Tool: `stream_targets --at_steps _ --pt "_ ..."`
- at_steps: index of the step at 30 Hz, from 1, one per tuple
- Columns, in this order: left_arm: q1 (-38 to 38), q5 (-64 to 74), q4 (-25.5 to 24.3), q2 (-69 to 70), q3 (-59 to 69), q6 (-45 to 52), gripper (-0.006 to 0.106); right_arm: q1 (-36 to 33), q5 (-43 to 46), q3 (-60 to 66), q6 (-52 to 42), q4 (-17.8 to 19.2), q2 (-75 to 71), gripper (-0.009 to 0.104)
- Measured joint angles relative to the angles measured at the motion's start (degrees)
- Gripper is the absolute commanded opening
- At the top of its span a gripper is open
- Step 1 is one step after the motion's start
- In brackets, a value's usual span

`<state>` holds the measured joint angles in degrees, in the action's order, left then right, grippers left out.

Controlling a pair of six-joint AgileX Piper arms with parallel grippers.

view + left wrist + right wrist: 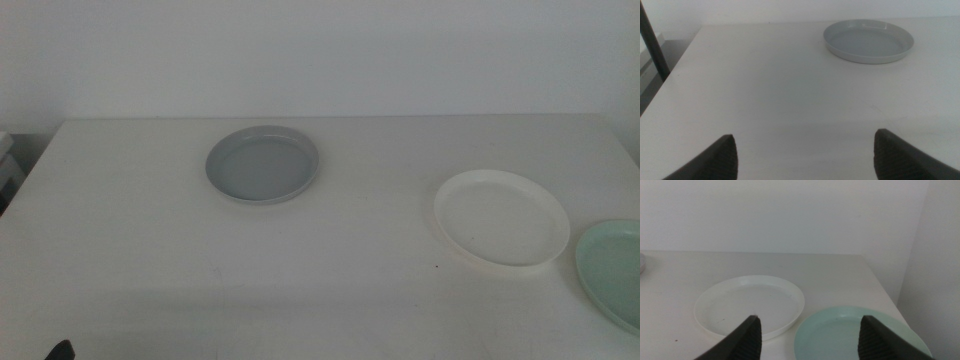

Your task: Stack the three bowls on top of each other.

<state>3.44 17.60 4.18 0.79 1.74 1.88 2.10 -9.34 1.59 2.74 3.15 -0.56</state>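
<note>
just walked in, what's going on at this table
Nothing is being handled yet. Three bowls sit apart on the white table: the grey bowl towards the back, the white bowl to the right, and the mint green bowl beside it at the table's right edge. The left gripper and the right gripper both wait near the front with jaws open, holding nothing. No stacking has begun.
</note>
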Motion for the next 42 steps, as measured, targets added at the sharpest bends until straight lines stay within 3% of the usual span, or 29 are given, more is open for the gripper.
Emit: stream_targets --at_steps 11,17,27,42 --pt "0.0 0.0 0.0 0.0 0.0 0.0 0.105 0.0 -2.2 -0.7 0.0 -1.3 0.0 0.050" --pt "0.0 0.0 0.0 0.0 0.0 0.0 0.105 0.0 -10.2 -8.6 0.0 -0.5 1.6 0.050" --pt "0.0 0.0 0.0 0.0 0.0 0.0 0.105 0.0 -15.1 -23.5 0.0 1.1 16.3 0.050" --pt "0.0 0.0 0.0 0.0 0.0 0.0 0.105 0.0 -47.4 -54.1 1.1 0.6 42.6 0.050"
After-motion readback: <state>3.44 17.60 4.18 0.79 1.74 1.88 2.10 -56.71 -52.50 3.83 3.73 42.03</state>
